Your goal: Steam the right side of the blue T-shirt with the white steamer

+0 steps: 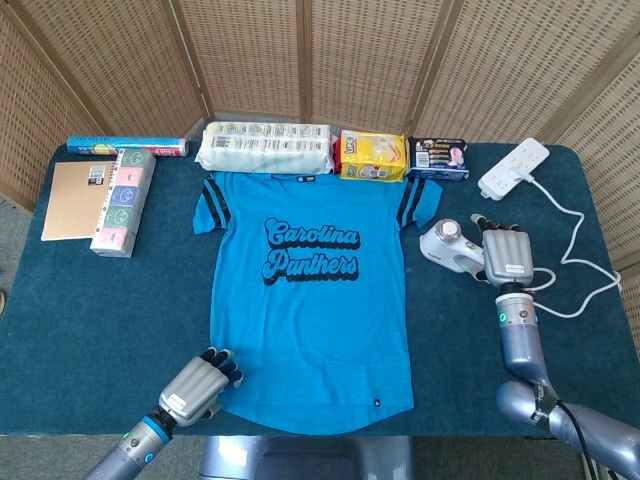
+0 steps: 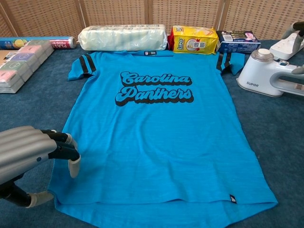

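The blue cotton T-shirt (image 1: 312, 290) lay flat mid-surface, soft and easily rucked. The white plastic steamer (image 1: 452, 246) stood at its three o'clock, rigid; its handle looked the best hold. The right robot hand (image 1: 503, 256) hovered over it, grip unclear. The left robot hand (image 1: 196, 388) was open at the hem.
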{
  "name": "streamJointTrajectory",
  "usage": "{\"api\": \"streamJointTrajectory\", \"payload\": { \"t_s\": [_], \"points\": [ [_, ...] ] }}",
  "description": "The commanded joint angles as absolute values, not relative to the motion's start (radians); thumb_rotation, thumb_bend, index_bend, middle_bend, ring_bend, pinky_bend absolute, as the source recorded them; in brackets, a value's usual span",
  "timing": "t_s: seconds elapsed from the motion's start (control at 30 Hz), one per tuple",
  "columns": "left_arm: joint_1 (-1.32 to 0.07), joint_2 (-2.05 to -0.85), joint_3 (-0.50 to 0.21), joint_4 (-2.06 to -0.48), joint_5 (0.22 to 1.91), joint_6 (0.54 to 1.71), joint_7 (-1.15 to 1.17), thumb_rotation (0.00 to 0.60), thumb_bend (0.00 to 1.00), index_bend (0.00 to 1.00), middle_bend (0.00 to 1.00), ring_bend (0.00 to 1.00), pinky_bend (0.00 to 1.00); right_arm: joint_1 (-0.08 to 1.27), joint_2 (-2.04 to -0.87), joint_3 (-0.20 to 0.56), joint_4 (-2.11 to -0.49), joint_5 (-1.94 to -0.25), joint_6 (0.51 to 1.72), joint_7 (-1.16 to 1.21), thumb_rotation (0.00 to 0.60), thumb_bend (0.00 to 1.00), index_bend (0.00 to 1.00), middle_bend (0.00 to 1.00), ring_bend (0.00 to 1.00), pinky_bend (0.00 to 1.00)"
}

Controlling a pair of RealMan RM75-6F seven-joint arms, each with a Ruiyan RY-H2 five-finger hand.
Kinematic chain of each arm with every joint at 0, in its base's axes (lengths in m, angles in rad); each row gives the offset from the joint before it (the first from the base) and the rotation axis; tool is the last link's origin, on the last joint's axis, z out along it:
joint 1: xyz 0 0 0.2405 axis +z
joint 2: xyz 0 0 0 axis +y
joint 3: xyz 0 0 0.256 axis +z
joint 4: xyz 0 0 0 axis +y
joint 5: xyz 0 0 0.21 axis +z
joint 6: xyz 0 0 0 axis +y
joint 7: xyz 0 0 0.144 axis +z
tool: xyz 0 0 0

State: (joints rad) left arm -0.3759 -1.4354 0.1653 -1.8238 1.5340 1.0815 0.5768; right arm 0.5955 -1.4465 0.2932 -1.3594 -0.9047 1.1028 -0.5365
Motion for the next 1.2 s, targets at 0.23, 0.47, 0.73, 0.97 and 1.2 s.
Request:
{"api": "streamJointTrajectory", "payload": {
  "t_s": [0.23,0.47,0.73,0.97,1.2],
  "points": [
    [-0.343,-1.351,0.216,-1.870,1.574,1.126,0.568,0.566,0.29,0.41,0.39,0.21,0.24,0.578,-1.409,0.291,-1.419,-0.908,1.139,-0.521,0.600,0.22,0.18,0.37,0.39,0.32],
    [-0.297,-1.309,0.222,-1.845,1.648,1.234,0.466,0.570,0.29,0.41,0.39,0.21,0.24,0.553,-1.383,0.290,-1.446,-0.937,1.159,-0.448,0.600,0.22,0.18,0.37,0.39,0.32],
    [-0.247,-1.288,0.218,-1.766,1.708,1.356,0.332,0.568,0.29,0.41,0.39,0.21,0.24,0.513,-1.359,0.272,-1.461,-0.999,1.184,-0.347,0.600,0.22,0.18,0.37,0.39,0.33],
    [-0.181,-1.243,0.196,-1.713,1.692,1.485,0.226,0.564,0.29,0.41,0.39,0.21,0.24,0.451,-1.321,0.227,-1.489,-1.090,1.241,-0.267,0.600,0.22,0.22,0.39,0.40,0.35],
    [-0.124,-1.212,0.164,-1.641,1.620,1.554,0.109,0.571,0.29,0.41,0.39,0.21,0.24,0.373,-1.283,0.166,-1.511,-1.174,1.308,-0.204,0.600,0.22,0.29,0.41,0.40,0.35]
  ]
}}
